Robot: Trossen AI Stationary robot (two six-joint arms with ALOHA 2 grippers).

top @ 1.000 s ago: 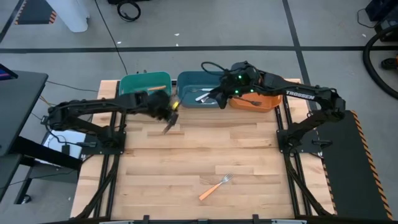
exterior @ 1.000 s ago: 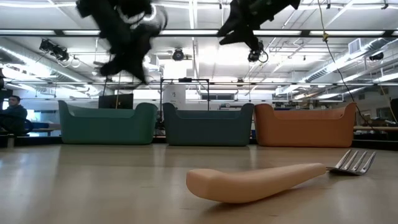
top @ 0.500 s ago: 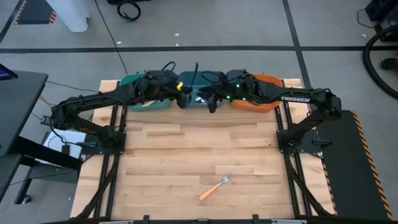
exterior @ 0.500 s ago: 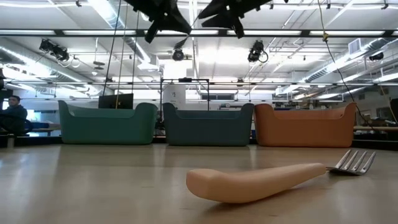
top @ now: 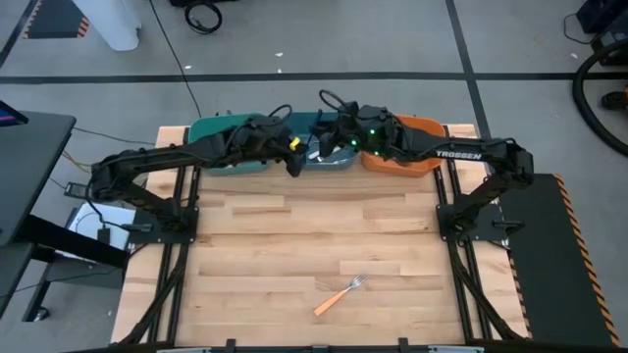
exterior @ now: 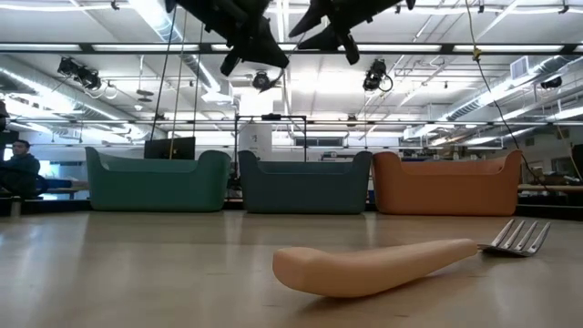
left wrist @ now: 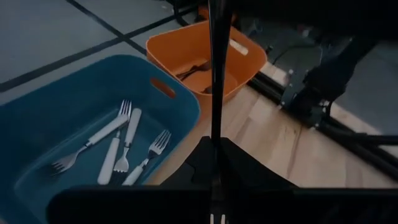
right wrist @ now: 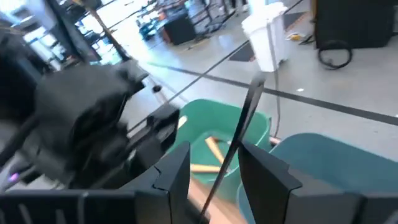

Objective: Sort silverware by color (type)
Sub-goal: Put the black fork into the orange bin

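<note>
Hovering above the blue bin (top: 316, 157), the left end effector (top: 292, 165) was clamped on a black fork (left wrist: 215, 68); the right end effector (top: 329, 147) stood apart around it. An orange-handled fork (top: 340, 294) lay on the table (top: 245, 255).

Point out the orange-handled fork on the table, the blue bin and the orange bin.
orange-handled fork (top: 340, 294): high view, middle of its handle.
blue bin (left wrist: 186, 106): left wrist view, on its rim.
orange bin (exterior: 446, 187): low view, on its front wall.
</note>
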